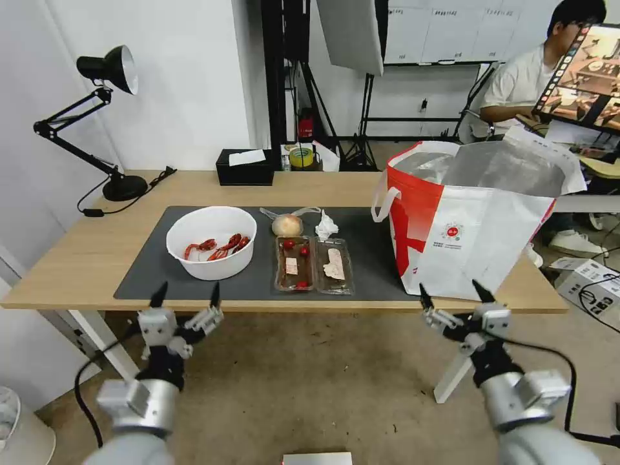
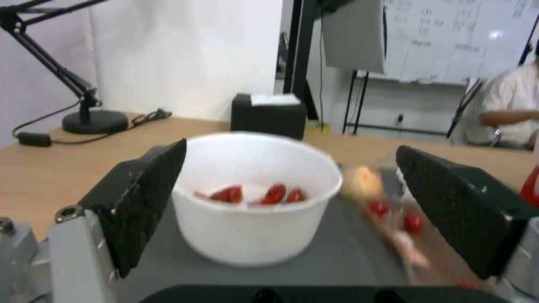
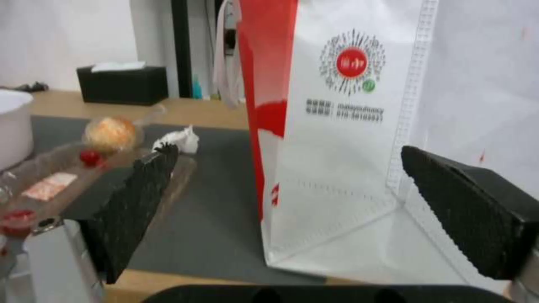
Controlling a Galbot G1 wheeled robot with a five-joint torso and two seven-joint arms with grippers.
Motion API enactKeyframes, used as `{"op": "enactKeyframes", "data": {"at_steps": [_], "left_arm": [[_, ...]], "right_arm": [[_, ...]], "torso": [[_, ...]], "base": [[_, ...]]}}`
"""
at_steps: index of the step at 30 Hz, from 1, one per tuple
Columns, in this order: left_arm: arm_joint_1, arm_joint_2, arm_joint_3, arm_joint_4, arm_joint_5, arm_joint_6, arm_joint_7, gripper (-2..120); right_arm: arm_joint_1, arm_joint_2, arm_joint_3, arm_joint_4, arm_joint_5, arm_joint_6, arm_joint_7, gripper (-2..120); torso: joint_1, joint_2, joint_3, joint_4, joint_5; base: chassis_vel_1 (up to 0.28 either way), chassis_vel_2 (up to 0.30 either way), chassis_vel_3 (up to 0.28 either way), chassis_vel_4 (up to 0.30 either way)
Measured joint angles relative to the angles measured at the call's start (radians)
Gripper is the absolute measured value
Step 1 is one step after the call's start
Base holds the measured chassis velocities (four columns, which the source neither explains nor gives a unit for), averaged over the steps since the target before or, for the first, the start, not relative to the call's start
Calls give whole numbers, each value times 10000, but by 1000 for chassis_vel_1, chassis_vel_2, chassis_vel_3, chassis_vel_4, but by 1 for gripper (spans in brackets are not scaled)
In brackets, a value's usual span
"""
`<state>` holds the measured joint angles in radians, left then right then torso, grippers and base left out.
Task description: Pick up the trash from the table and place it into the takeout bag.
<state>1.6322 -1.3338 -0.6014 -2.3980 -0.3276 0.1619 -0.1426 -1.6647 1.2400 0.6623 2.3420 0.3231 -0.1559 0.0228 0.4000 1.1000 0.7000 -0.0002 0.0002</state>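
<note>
On the dark mat of the table (image 1: 97,252) stands a white bowl (image 1: 211,242) holding red crayfish shells, also the bowl (image 2: 255,198) close in the left wrist view. To its right lie two clear trays (image 1: 314,265), with a tan ball in a clear bag (image 1: 287,225) and a crumpled tissue (image 1: 326,226) behind them. The takeout bag (image 1: 475,219) stands open at the table's right end. My left gripper (image 1: 186,295) hangs open just off the table's front edge, facing the bowl. My right gripper (image 1: 455,292) is open in front of the bag (image 3: 348,126).
A black tissue box (image 1: 245,166) and a black desk lamp (image 1: 103,116) sit along the table's far side. A cardboard box (image 1: 591,284) lies on the floor at right. Open floor lies between me and the table.
</note>
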Motion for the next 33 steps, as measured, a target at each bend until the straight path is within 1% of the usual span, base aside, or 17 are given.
{"op": "enactKeyframes", "data": {"at_steps": [1, 3, 4, 5, 6, 7, 8, 9, 11, 24, 26, 33], "left_arm": [[0, 0, 0, 0, 0, 0, 0, 100], [-509, 510, -164, -298, -993, 487, -445, 100], [-509, 510, -164, -298, -993, 487, -445, 100], [-672, 670, -174, -347, -1315, 467, -482, 100], [-713, 714, -158, -346, -1418, 437, -470, 100], [-749, 751, -125, -335, -1538, 377, -432, 100], [-749, 751, -125, -335, -1538, 377, -432, 100], [-749, 759, -111, -319, -1564, 342, -409, 100], [-724, 757, -99, -301, -1566, 321, -372, 100], [-564, 627, -51, -242, -1439, 238, -293, 100], [-490, 555, -23, -173, -1351, 138, -214, 100], [-326, 395, 24, 95, -1074, -221, 17, 100]], "right_arm": [[0, 0, 0, 0, 0, 0, 0, 100], [361, -638, 257, 118, 948, -407, 11, 100], [361, -638, 257, 118, 948, -407, 11, 100], [504, -905, 366, 168, 1338, -574, 20, 100], [577, -1043, 418, 191, 1538, -661, 24, 100], [725, -1207, 414, 198, 1904, -750, 33, 100], [725, -1207, 414, 198, 1904, -750, 33, 100], [760, -1222, 339, 183, 2067, -782, 28, 100], [767, -1188, 267, 155, 2121, -787, 29, 100], [706, -1000, -131, 77, 2062, -691, 81, 100], [696, -887, -311, -21, 2099, -409, 155, 100], [687, -641, -699, -305, 1976, -35, 220, 100]], "torso": [[0, 0, 0, 0, 0], [0, -1, 0, 3, -1], [0, -1, 0, 3, -1], [1, 0, 0, 1, 1], [1, 0, 1, -1, 1], [1, -1, 1, 3, -9], [1, -1, 1, 3, -9], [1, -1, 1, 4, 1], [0, 0, 0, 2, -4], [0, 0, 0, 2, -2], [0, 0, 0, 2, -2], [0, 0, 0, 2, -2]], "base": [[0, 0, 0, 0], [0, 0, 0, 0], [0, 0, 0, 0], [0, 0, 0, 0], [0, 0, 0, 0], [0, 0, 0, 0], [0, 0, 0, 0], [0, 0, 0, 0], [0, 0, 0, 0], [0, 0, 0, 0], [0, 0, 0, 0], [0, 0, 0, 0]]}}
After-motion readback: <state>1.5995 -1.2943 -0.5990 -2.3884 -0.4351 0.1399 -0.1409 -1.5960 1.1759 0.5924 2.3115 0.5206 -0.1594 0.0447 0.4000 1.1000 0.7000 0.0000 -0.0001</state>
